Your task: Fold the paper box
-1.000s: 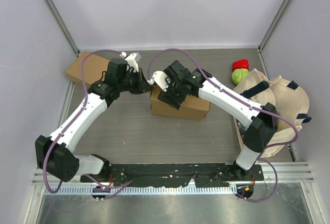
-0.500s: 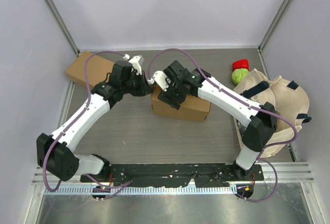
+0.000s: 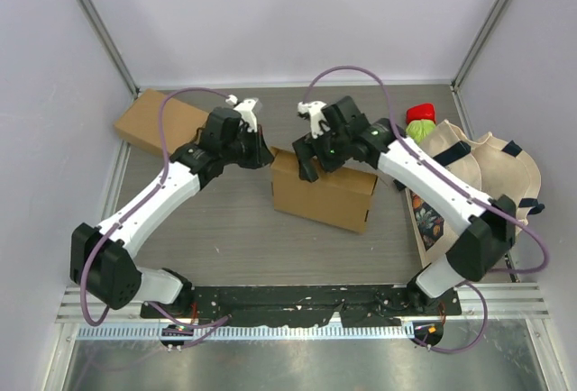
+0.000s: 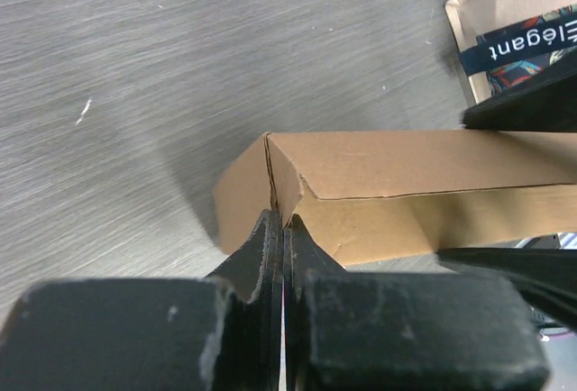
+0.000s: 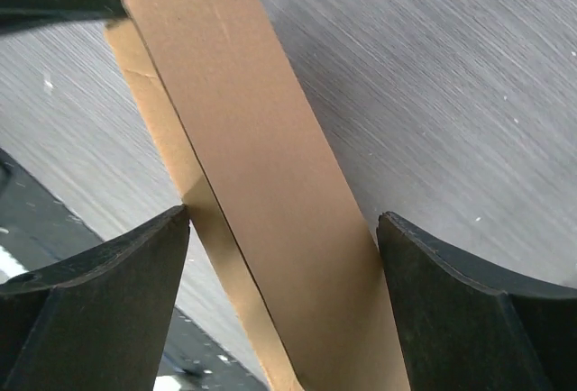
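My left jaws are pinched together on a corner of the box (image 3: pixel 325 197), mid-desk (image 3: pixel 225 229); my right jaws stand apart astride its panel. That thin pinch could slip, letting the box collapse.

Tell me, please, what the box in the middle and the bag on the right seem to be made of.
The box: brown cardboard, matte and uncoated; its bare cut edges and pressed fold lines show in the left wrist view. The bag: beige cloth, probably canvas or cotton; it slumps in soft folds and has dark straps.
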Controlling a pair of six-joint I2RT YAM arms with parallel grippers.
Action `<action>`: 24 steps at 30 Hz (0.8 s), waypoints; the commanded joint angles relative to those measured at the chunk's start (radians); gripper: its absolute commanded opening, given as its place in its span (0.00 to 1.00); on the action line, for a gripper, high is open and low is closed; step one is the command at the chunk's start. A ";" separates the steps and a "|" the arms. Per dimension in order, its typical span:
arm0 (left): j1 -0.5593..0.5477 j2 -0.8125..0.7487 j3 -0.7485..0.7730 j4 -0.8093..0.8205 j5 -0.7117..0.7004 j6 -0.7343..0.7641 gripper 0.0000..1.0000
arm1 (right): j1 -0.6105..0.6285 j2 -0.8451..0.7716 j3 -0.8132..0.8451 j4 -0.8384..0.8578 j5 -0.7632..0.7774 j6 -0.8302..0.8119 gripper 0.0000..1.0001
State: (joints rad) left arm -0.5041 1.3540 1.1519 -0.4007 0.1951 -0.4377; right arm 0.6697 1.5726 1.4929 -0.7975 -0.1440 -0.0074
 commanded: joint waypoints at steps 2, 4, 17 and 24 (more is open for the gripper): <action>0.006 0.054 0.068 -0.207 -0.040 0.011 0.00 | -0.116 -0.229 -0.006 -0.051 0.139 0.256 0.88; 0.004 0.059 0.094 -0.234 -0.043 0.008 0.00 | -0.116 -0.308 -0.048 -0.087 0.233 0.248 0.88; 0.004 0.040 0.144 -0.283 -0.020 0.025 0.00 | -0.116 -0.520 -0.266 0.018 0.409 0.169 0.73; 0.004 0.028 0.149 -0.294 -0.022 0.031 0.00 | -0.116 -0.539 -0.298 0.075 0.446 0.159 0.41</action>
State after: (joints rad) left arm -0.5037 1.4029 1.2755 -0.6228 0.1841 -0.4347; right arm 0.5499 1.0702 1.1992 -0.8001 0.2668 0.1635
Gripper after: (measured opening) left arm 0.010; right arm 0.477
